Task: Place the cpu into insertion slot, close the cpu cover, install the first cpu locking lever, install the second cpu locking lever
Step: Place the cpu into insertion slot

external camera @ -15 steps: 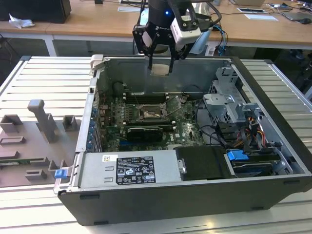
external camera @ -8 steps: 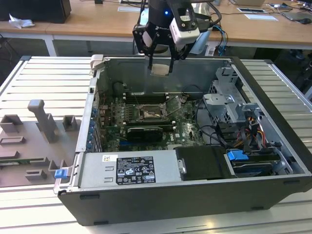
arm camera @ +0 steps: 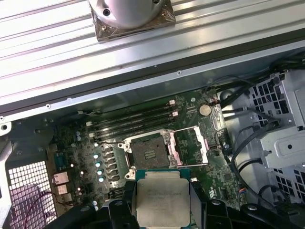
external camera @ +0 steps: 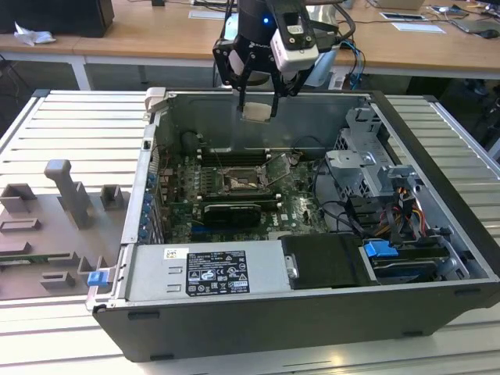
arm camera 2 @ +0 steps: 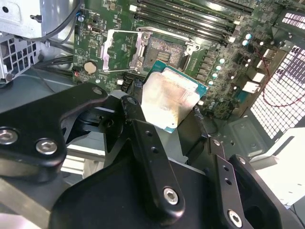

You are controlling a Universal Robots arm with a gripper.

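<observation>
My gripper hangs high over the open computer case, shut on the cpu, a flat square chip with a dull silver top. Both wrist views show the cpu clamped by its edges between the black fingers. Below it on the green board lies the insertion slot, a dark, bare square recess. The cpu cover is swung open, standing raised beside the slot.
Long black memory slots run behind the socket. A black expansion card lies in front of it, then the power supply. A drive cage and cables fill the case's side at the exterior view's right. A grey fixture sits outside the case.
</observation>
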